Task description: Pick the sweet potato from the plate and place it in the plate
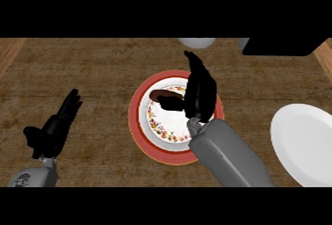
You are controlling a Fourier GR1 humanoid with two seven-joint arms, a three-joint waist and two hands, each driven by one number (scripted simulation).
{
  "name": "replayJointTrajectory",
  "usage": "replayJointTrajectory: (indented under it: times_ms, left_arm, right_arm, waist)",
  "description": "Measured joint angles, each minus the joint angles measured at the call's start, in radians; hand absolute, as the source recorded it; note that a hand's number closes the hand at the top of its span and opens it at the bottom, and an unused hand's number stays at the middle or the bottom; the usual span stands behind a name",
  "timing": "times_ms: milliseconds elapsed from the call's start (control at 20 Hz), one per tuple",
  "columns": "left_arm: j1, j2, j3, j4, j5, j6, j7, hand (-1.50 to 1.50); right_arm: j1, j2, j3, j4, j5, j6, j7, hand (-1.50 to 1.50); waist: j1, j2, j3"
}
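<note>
So the right hand [200, 90] is stretched out over the red-rimmed plate [139, 115], fingers straight and pressed together pointing away from the robot, thumb poking out sideways to touch the sweet potato [162, 94], which sits on the plate just left of the palm, not gripped. Well off to that hand's right is a plain white plate [304, 140]. Far to its left, the left hand [55, 125] rests open, fingers up.
</note>
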Motion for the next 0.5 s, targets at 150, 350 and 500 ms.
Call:
replayJointTrajectory:
  times_ms: [150,350,500]
  left_arm:
    - [0.007,-0.001,0.002,-0.005,-0.004,0.004,-0.006,0.0]
    - [0.031,-0.007,0.001,-0.021,-0.006,0.007,-0.005,0.0]
    - [0.035,-0.003,0.011,-0.016,-0.002,0.003,-0.014,0.0]
  right_arm:
    - [0.046,0.0,-0.033,-0.052,-0.025,-0.089,-0.048,-1.5]
    - [0.143,-0.012,-0.079,-0.158,-0.129,-0.178,-0.149,-1.5]
    - [0.254,-0.055,-0.1,-0.265,-0.26,-0.211,-0.26,-1.5]
  waist:
    - [-0.007,-0.002,0.0]
    - [-0.013,-0.003,0.001]
    - [-0.018,-0.002,0.001]
